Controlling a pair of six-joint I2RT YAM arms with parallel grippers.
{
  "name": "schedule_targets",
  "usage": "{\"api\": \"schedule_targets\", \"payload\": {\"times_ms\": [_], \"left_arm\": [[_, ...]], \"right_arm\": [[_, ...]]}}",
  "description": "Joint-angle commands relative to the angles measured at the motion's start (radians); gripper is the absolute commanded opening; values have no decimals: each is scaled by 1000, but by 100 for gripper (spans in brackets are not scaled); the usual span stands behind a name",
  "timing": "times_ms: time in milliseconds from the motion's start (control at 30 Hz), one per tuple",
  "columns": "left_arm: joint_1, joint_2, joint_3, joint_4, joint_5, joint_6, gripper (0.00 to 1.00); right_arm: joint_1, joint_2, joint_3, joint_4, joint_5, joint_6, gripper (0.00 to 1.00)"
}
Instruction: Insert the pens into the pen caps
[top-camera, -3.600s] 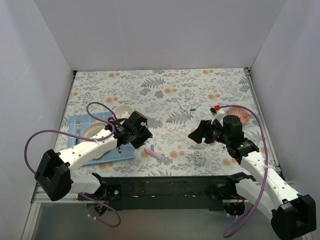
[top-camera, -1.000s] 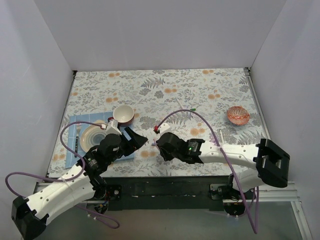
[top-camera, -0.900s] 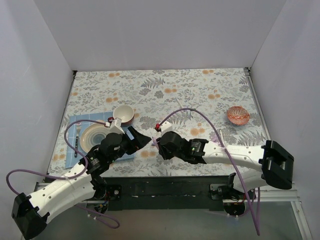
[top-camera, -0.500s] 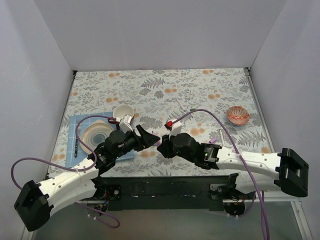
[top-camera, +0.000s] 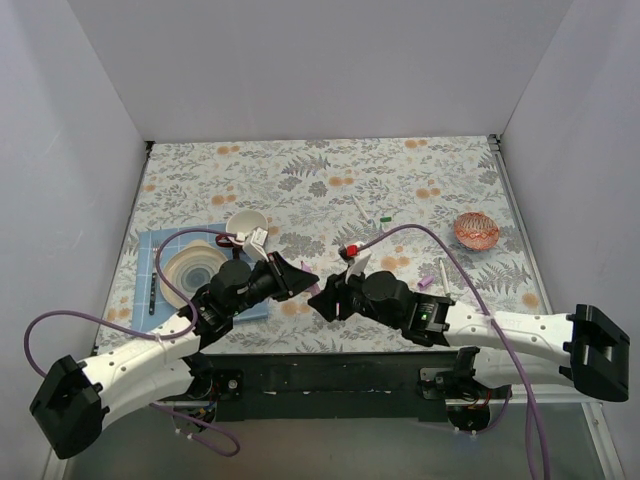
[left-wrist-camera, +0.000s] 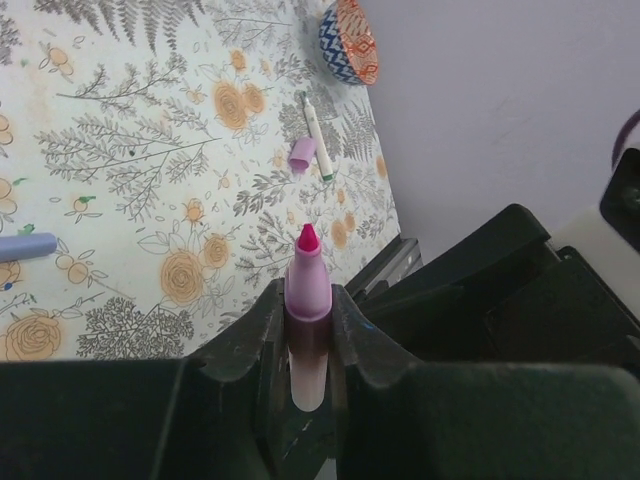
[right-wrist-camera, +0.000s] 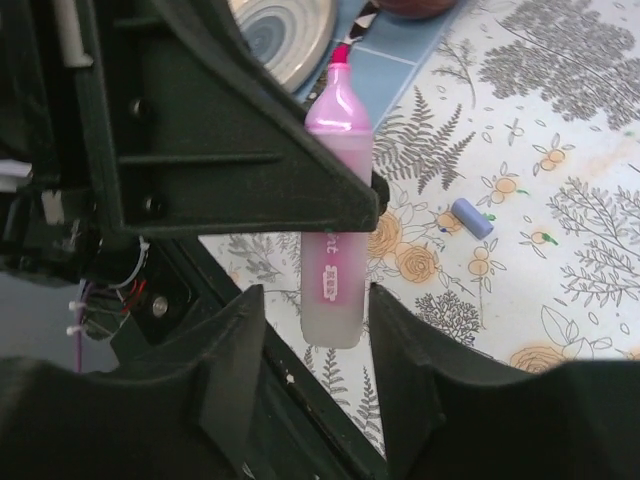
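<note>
My left gripper (left-wrist-camera: 307, 295) is shut on the thick pink pen (left-wrist-camera: 307, 280) and holds it above the table with its magenta tip pointing away. In the top view the left gripper (top-camera: 300, 278) and the right gripper (top-camera: 322, 298) meet near the front middle. In the right wrist view the right gripper (right-wrist-camera: 318, 300) is open, and the pen's rear end (right-wrist-camera: 333, 290) hangs between its jaws with a gap on each side. A lilac cap (left-wrist-camera: 301, 153) lies beside a white pen (left-wrist-camera: 317, 135). A blue-lilac cap (right-wrist-camera: 472, 217) lies on the cloth. A green cap (top-camera: 385, 217) lies further back.
A patterned bowl (top-camera: 476, 231) stands at the right. A cup (top-camera: 246, 224), a plate (top-camera: 195, 270) and a fork (top-camera: 153, 290) sit on a blue mat (top-camera: 145, 245) at the left. Another white pen (top-camera: 360, 208) lies mid-table. The table's front edge is close under both grippers.
The pink pen lay on the table 3.6 s ago; my left gripper now holds it lifted. The right arm has swung in from the right, and its open jaws now flank the pen's rear end.
</note>
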Motion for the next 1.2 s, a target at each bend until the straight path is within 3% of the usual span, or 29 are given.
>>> {"api": "schedule_targets", "payload": {"times_ms": [0,167,267,300,533,633,767,933,967,1033,1067,1167], "left_arm": [[0,-69,-10,81,68,59,0],[0,-170,-46,163,169,93,0],[0,-185,-40,198,247,121,0],[0,-184,-36,209,271,130,0],[0,-132,35,186,441,185,0],[0,-120,24,229,473,168,0],[0,-110,0,287,484,133,0],[0,-103,-22,348,482,96,0],[0,-101,-22,348,473,96,0],[0,-96,-25,351,456,82,9],[0,-96,-33,358,453,76,18],[0,-96,-45,391,464,65,20]], "right_arm": [[6,-82,-52,134,-107,15,60],[6,-271,-191,238,-188,60,62],[6,-326,-195,225,-197,81,58],[6,-331,-192,220,-203,81,53],[6,-302,-161,258,-274,80,43],[6,-291,-173,299,-317,88,33],[6,-279,-178,326,-331,97,31],[5,-269,-180,340,-342,104,12],[5,-266,-181,343,-345,104,2],[6,-268,-183,362,-351,100,1],[6,-269,-192,373,-343,101,1],[6,-278,-199,390,-302,101,1]]}}
